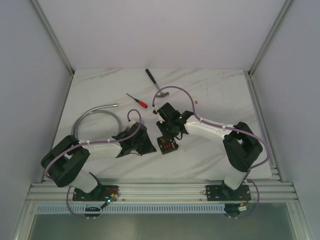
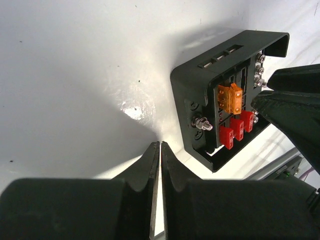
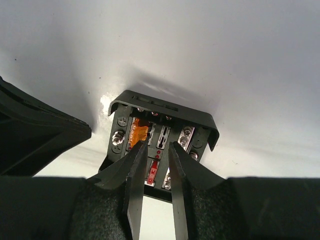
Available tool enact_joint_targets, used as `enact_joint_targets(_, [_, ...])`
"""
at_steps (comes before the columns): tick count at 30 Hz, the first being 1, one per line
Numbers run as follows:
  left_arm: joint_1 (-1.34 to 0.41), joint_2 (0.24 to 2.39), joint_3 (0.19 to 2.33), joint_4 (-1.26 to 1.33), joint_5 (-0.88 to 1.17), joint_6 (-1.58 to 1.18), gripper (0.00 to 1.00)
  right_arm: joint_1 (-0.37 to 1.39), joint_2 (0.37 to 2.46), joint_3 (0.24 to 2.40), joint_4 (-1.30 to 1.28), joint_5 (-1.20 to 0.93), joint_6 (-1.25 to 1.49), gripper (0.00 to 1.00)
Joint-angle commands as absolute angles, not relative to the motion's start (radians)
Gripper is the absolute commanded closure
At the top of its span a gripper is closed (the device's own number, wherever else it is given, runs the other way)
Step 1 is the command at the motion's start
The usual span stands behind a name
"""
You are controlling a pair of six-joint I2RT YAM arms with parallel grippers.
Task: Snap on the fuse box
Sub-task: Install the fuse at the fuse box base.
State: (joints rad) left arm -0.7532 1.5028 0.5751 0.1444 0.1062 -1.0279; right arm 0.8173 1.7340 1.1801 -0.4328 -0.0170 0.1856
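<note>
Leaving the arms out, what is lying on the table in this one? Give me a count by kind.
fuse box: 1
hammer: 1
screwdriver: 1
grey hose: 1
small orange piece, too small to identify: 1
Total: 5
</note>
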Motion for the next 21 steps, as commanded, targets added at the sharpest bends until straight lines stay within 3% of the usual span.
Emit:
enact_joint_targets(1, [-0.742,1.474,0.565,0.135,0.078,-1.033,0.85,0.816,1.697,1.187,-0.46,0.017,0.181,0.69])
enact_joint_targets(7, [-0.725,1.463,0.566,0.138,0.075,-1.031,0.79,0.816,1.694,1.2,-0.442,-0.032,0.195,0.69])
enact_joint_targets(10, [-0.714,1.454,0.564,0.138,0.066,-1.032,0.68,0.819,1.696,1.202,-0.423,-0.064,0.203,0.65])
enact_joint_targets(21, [-0.68,1.443,0.564,0.192,0.06,-1.05,0.51,0.822,1.753,1.205,-0.38,-0.099,0.227,0.65])
